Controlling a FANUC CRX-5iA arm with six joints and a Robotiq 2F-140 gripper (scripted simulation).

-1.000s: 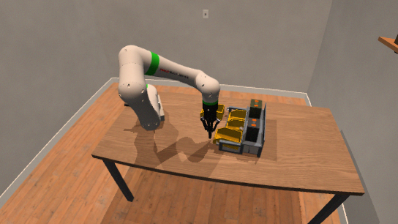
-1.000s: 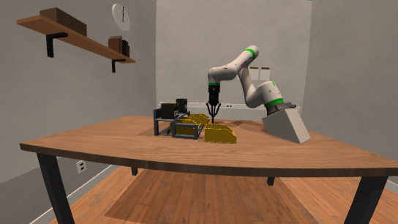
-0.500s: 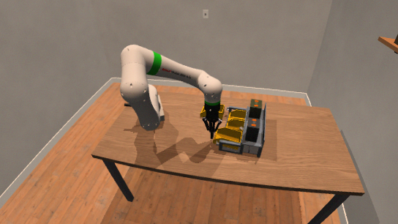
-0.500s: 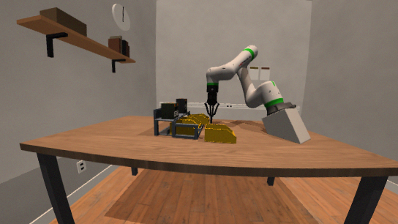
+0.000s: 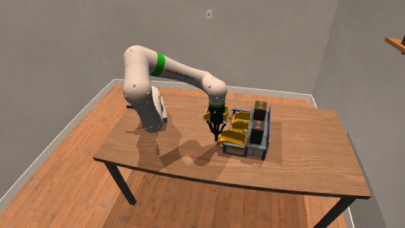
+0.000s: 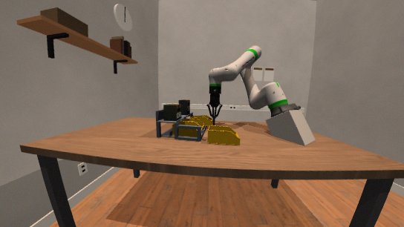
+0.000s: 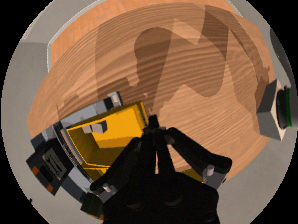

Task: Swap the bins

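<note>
In the top view, the low shelf (image 5: 265,152) (image 6: 159,129) (image 7: 115,98) stands right of the arm on the desk (image 5: 309,160) (image 6: 111,157) (image 7: 200,65). At its near end, a yellow open-front bin with grey parts (image 5: 234,138) (image 6: 203,119) (image 7: 122,127) lies partly inside, its front end protruding left. The wrist view shows grey block-like parts (image 7: 100,127) inside it. The tool (image 5: 216,138) (image 6: 214,122) (image 7: 154,121) is clenched on nothing, pointing down, fingertips just beside that bin's front; contact is unclear. Two other yellow bins occupy the shelf farther along. Another yellow bin (image 5: 224,112) (image 6: 223,136) (image 7: 192,174) stands upright on the desk outside, at the far side in the top view; its inside is hidden. Two dark boxes with orange marks sit on top of the shelf.

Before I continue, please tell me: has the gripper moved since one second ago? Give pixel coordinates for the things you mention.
Yes, slightly: in the top view, the gripper (image 5: 216,137) (image 6: 214,122) (image 7: 154,121) is now a little nearer to the shelf (image 5: 264,150) (image 6: 159,128) (image 7: 115,99).
</note>
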